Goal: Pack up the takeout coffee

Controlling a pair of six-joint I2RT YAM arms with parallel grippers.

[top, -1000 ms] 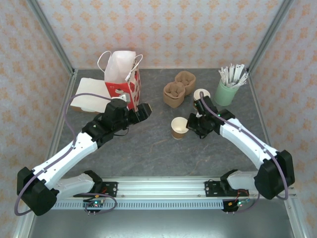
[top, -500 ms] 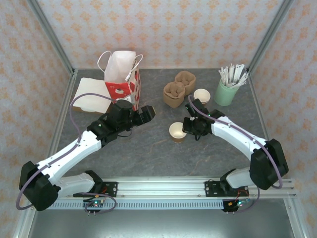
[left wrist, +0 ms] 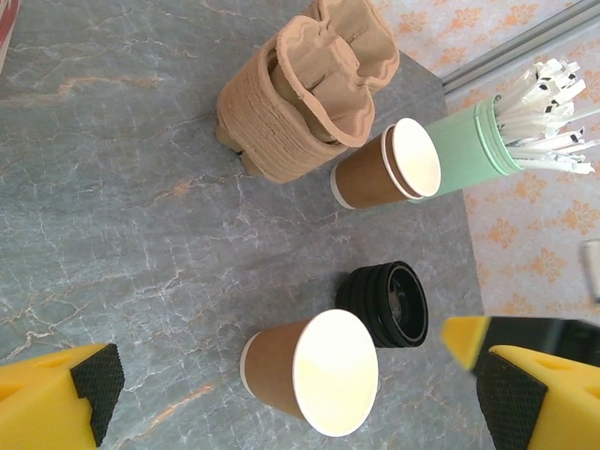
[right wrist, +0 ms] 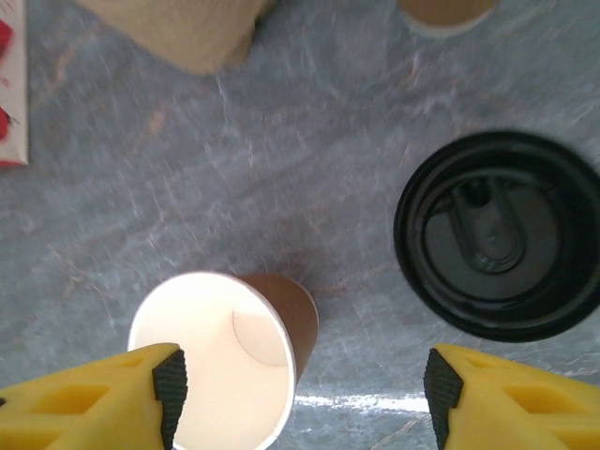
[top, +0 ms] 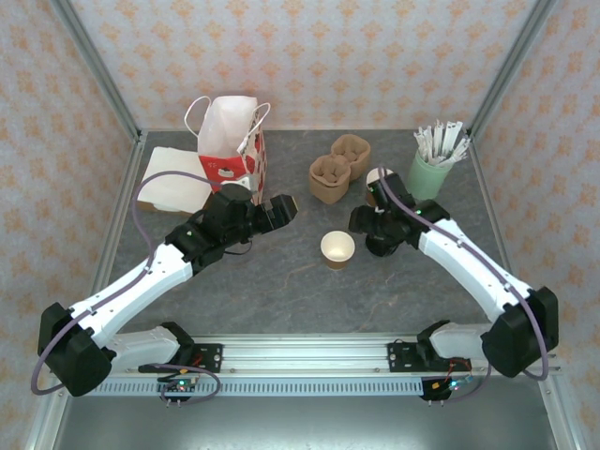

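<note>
Grey bench (top: 262, 281): the left claw (top: 281, 208) and right claw (right wrist: 305, 384) are held spread, nothing grasped. The takeout coffee cup (top: 337, 248) is stood uncapped mid-bench, its black lid (right wrist: 497, 234) laid just beside, toward the right edge.

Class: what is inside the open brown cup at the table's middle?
Nothing: the cup shows a bare white wall and bottom. Its own rim covers part of that bottom.

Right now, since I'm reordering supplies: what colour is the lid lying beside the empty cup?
Black; the lid shows best in the right wrist view.
</note>
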